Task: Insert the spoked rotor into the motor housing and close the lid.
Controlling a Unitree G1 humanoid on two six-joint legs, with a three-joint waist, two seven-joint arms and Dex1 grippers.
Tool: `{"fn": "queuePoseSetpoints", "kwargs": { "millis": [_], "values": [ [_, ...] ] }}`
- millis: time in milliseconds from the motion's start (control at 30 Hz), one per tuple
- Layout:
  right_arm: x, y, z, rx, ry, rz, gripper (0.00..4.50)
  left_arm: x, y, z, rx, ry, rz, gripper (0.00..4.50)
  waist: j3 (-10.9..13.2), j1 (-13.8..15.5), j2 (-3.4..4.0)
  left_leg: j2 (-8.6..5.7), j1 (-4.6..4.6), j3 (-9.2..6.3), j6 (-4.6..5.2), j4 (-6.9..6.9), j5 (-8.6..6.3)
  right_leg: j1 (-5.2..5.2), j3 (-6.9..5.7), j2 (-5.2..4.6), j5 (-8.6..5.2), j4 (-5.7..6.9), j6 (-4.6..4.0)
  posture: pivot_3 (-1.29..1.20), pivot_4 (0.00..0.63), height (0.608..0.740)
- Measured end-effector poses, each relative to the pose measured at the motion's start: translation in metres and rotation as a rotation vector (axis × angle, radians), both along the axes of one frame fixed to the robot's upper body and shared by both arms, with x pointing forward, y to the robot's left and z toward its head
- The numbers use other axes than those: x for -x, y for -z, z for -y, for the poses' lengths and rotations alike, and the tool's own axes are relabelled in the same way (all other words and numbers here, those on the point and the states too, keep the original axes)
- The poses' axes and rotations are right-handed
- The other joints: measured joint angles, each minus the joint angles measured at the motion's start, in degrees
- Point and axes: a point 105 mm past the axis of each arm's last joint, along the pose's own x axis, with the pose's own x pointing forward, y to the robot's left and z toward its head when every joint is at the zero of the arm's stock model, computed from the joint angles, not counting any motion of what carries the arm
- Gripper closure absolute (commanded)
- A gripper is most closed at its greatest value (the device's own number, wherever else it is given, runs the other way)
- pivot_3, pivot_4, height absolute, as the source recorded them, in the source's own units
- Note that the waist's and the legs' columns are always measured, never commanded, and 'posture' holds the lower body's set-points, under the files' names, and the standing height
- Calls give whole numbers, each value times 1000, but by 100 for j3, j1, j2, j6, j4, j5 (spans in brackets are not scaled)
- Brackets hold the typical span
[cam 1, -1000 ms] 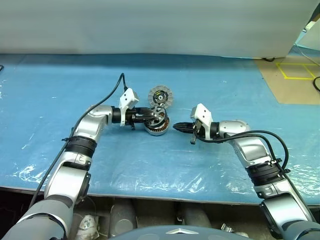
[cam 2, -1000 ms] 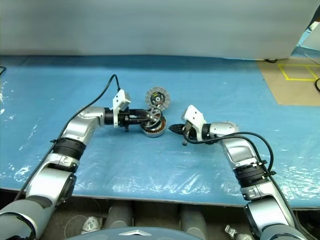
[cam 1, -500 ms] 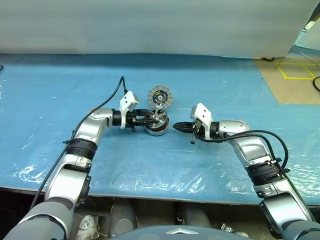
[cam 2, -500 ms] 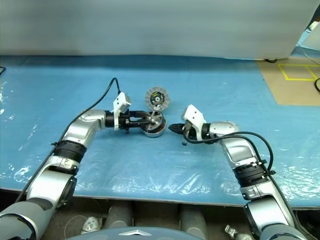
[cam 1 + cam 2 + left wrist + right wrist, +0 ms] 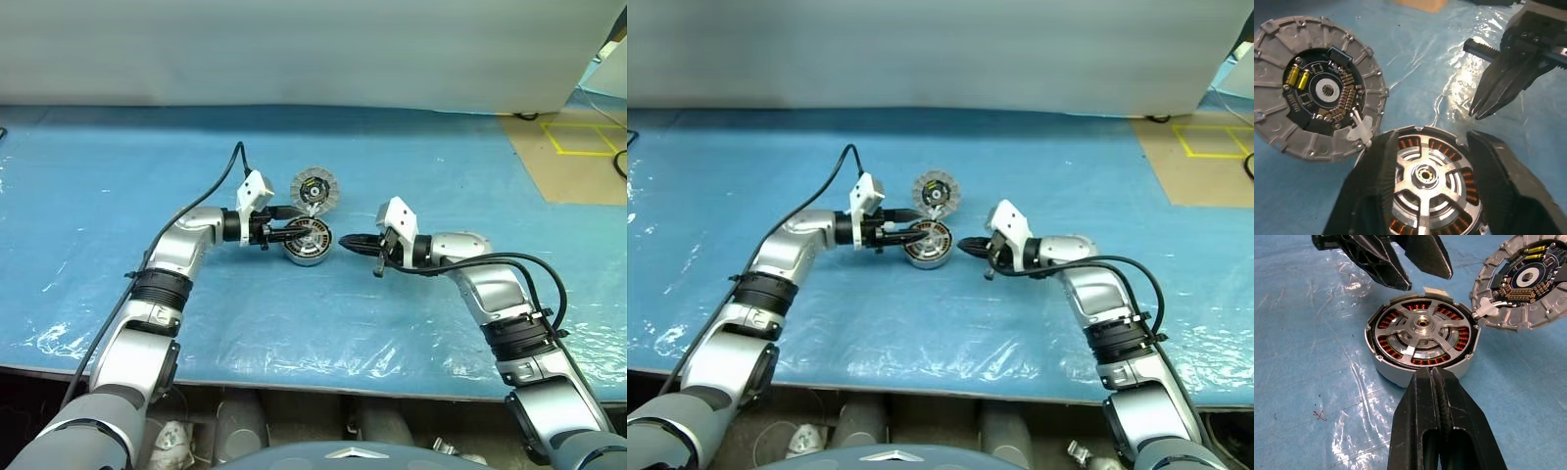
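The motor housing (image 5: 1396,374), a short silver puck with copper windings, stands on the blue table. The spoked rotor (image 5: 1421,333) lies flat inside it, its spokes over the windings. The lid (image 5: 1525,284) is swung open beside the housing, with its ribbed rim and black centre showing, and is joined to it by wires with a small white connector (image 5: 1488,308). My left gripper (image 5: 299,223) hovers over the housing's left side, its fingers (image 5: 1376,166) apart on either side of the rotor and holding nothing. My right gripper (image 5: 345,240) is shut and empty, its tips just short of the housing's right wall.
Crinkled blue plastic sheeting (image 5: 294,323) covers the table. A black cable (image 5: 211,196) loops up from my left wrist. At the far right lies tan floor with yellow tape (image 5: 578,137). The table's front edge (image 5: 323,377) runs close below my arms.
The left fingers opened wider over the housing and are just starting to close. The rotor, tilted between them before, now lies flat in the housing. The right arm kept still.
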Motion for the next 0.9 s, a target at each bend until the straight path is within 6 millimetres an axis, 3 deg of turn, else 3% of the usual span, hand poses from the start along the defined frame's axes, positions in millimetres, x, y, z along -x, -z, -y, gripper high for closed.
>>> {"fn": "queuePoseSetpoints", "kwargs": {
  "millis": [133, 400, 900],
  "values": [
    [0, -1, 0, -11, 3, 2, 4500, -1, 1, 2, 1, -14, 10, 4479, 0, 1, 0, 0, -1, 0, 0, 0, 0, 0, 0, 0, 0, -1, 0, 0, 150, 740],
    [-1, -1, -2, -18, 8, 5, 4500, 2, 29, 6, -80, -68, -3, 4479, 0, 0, 0, 0, -1, 0, 0, -5, 0, 1, -1, 0, 0, -9, 0, 0, 150, 740],
    [-6, -18, -8, -140, 32, 22, 4500, 12, 26, 3, -33, -98, 36, 4479, 0, -9, 1, 4, -2, 0, 0, -12, 0, 5, -1, 0, 0, -32, 0, 0, 150, 740]
  ]
}}
